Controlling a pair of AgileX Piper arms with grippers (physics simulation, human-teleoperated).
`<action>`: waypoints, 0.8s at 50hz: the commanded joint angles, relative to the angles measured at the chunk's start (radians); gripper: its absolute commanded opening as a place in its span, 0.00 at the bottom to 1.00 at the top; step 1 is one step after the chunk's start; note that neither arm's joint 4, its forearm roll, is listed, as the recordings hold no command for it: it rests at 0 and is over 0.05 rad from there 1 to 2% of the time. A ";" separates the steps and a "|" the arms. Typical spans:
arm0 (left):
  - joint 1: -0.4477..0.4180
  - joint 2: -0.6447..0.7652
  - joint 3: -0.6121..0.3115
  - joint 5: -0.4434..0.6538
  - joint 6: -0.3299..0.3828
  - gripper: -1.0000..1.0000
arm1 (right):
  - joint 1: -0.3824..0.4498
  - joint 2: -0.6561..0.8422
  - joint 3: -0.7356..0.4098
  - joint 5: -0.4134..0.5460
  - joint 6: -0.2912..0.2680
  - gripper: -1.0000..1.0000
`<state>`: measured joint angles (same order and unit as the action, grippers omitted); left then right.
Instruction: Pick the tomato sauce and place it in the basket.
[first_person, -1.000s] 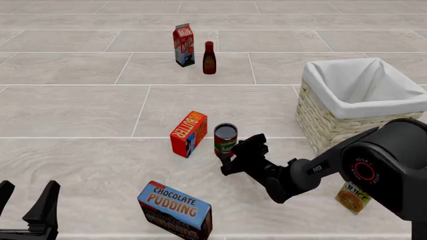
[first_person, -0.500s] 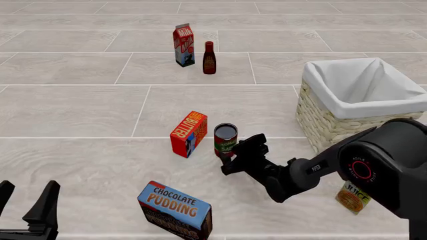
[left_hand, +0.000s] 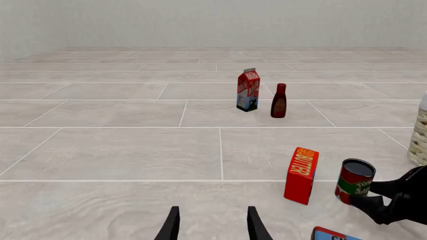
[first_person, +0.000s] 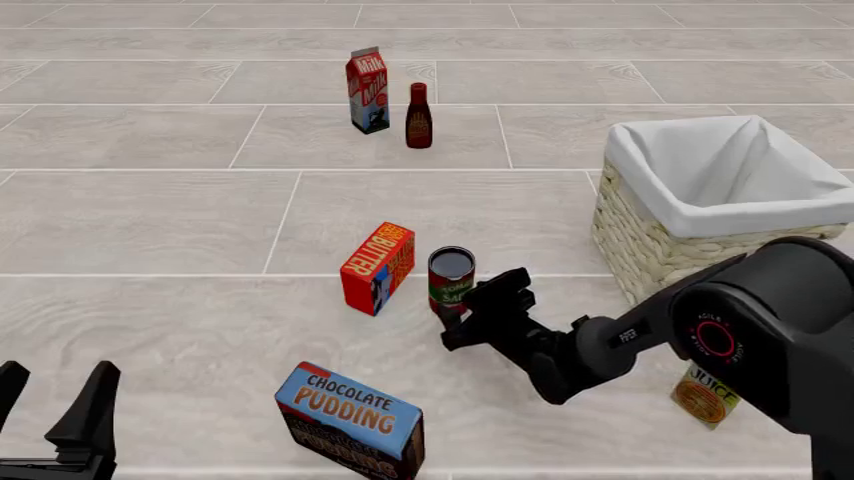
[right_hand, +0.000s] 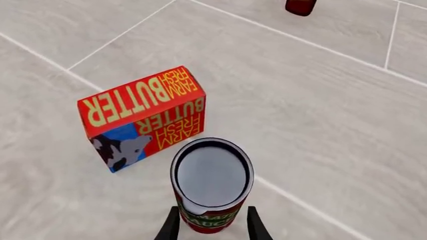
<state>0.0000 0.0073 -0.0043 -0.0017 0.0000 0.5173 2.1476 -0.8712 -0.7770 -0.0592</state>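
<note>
**Red-labelled can framed by the right gripper on the table**

Red and green, the tomato sauce (first_person: 451, 281) stands on the grey table (first_person: 160, 220), just right of the butter box (first_person: 378, 267) and well left of the basket (first_person: 721, 205); the chocolate pudding box (first_person: 351, 419) lies nearer the arms, the juice carton (first_person: 706, 396) shows behind the right arm, and the milk carton (first_person: 368, 90) and dark bottle (first_person: 418, 116) stand far back together; nothing lies between can and basket.

Against the earlier frames the can has not shifted; only the right arm's elbow has moved slightly.

The can is upright, long axis vertical, dark top up.

The right gripper (right_hand: 211, 226) has its fingers either side of the can's lower body; whether they press it cannot be told; the left gripper (left_hand: 211, 225) is spread, holding nothing.
</note>
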 joint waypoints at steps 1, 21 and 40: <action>0.000 0.000 0.000 0.000 0.000 1.00 | 0.000 0.003 -0.002 0.000 0.001 1.00; 0.000 0.000 0.000 0.000 0.000 1.00 | 0.007 0.010 -0.012 0.010 -0.002 1.00; 0.000 0.000 0.000 0.000 0.000 1.00 | 0.002 0.007 -0.018 0.020 -0.004 1.00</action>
<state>0.0000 0.0073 -0.0043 -0.0017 0.0000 0.5209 2.1555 -0.8859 -0.7625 -0.0635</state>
